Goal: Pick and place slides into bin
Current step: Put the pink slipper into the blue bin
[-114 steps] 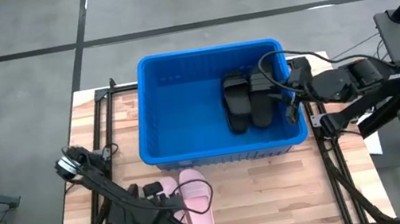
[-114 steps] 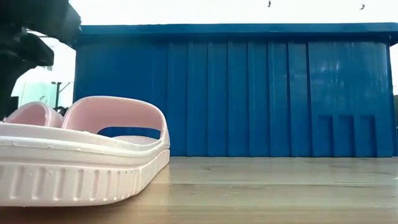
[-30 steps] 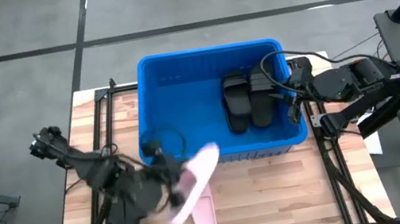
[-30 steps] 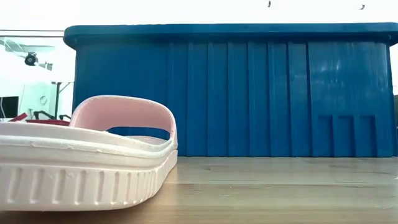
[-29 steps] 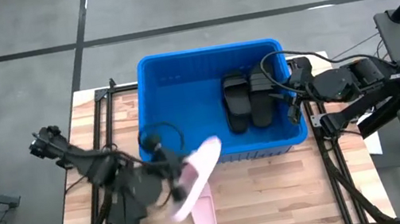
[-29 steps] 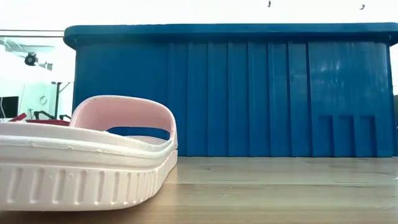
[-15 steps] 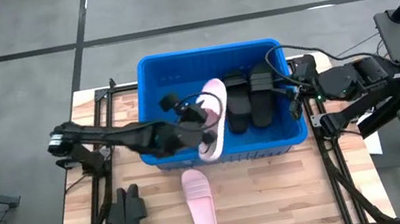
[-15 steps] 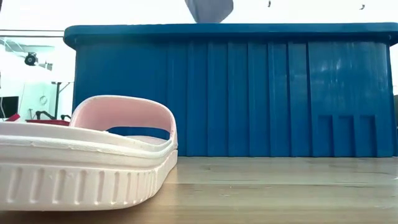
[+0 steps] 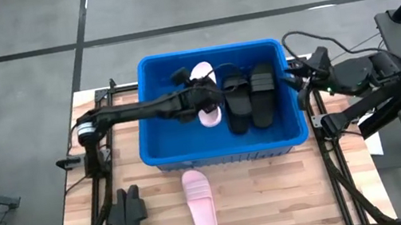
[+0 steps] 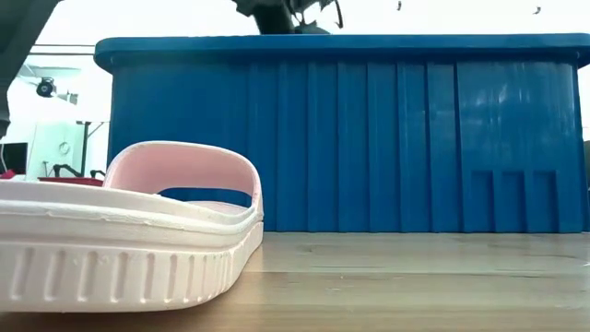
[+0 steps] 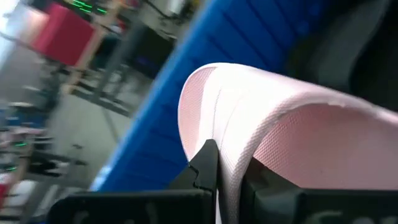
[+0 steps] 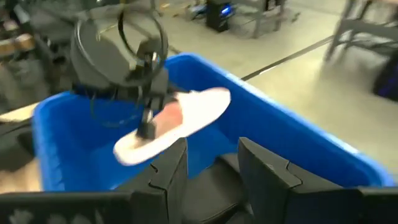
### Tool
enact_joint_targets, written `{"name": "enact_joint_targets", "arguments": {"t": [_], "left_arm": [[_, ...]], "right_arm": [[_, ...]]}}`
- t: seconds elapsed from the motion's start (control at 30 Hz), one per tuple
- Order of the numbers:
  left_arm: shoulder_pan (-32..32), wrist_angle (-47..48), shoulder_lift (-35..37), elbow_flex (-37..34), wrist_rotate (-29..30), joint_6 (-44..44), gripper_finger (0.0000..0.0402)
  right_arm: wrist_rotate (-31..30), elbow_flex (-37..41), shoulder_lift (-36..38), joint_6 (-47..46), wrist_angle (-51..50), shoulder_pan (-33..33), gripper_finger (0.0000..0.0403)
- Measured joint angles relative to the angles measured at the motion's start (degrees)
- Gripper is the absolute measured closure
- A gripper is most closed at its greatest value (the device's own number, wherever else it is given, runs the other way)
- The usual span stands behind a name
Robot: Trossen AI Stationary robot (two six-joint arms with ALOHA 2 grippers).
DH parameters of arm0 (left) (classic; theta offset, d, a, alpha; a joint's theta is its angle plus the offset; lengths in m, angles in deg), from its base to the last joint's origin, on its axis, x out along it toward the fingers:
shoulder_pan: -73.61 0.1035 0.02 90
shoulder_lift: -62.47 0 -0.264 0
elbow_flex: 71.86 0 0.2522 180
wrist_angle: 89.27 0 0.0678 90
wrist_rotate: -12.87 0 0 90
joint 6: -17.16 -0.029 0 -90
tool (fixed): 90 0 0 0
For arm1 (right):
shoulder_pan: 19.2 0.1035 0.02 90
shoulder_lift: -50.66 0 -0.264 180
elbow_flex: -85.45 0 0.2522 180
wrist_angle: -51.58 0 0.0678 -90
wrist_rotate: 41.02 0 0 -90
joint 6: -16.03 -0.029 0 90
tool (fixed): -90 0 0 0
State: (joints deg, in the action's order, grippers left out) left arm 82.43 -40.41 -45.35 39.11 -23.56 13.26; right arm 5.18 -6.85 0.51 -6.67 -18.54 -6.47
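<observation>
The left gripper (image 9: 201, 103), jaws clamped on a pink slide (image 9: 204, 96), holds it over the bin (image 9: 159, 147) centre for dropping; the right gripper (image 9: 292, 82), jaws apart, waits at 3 o'clock.

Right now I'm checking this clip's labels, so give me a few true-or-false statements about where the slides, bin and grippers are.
1. The left gripper holds a pink slide over the blue bin. True.
2. Both pink slides are inside the bin. False: the other pink slide lies on the wooden table in front of the bin.
3. Two black slides lie in the bin's right half. True.
4. The right gripper grips a black slide. False: it holds nothing and waits at the bin's right rim, fingers apart.
5. No black slides remain on the table. False: a black pair lies near the table's front left corner.
</observation>
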Motion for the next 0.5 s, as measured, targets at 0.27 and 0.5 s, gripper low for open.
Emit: {"name": "enact_joint_targets", "arguments": {"t": [0.27, 0.5], "left_arm": [[4.9, -0.1, -5.1, 0.0, -6.7, -6.1, 0.0402], [6.7, -4.2, -9.2, 0.0, -7.6, -11.7, 0.0402]], "right_arm": [[-7.6, 0.0, 1.5, -0.3, 0.1, 0.0, 0.0271], [-11.9, 0.0, 1.4, -0.3, 0.6, 0.0, 0.0271]]}}
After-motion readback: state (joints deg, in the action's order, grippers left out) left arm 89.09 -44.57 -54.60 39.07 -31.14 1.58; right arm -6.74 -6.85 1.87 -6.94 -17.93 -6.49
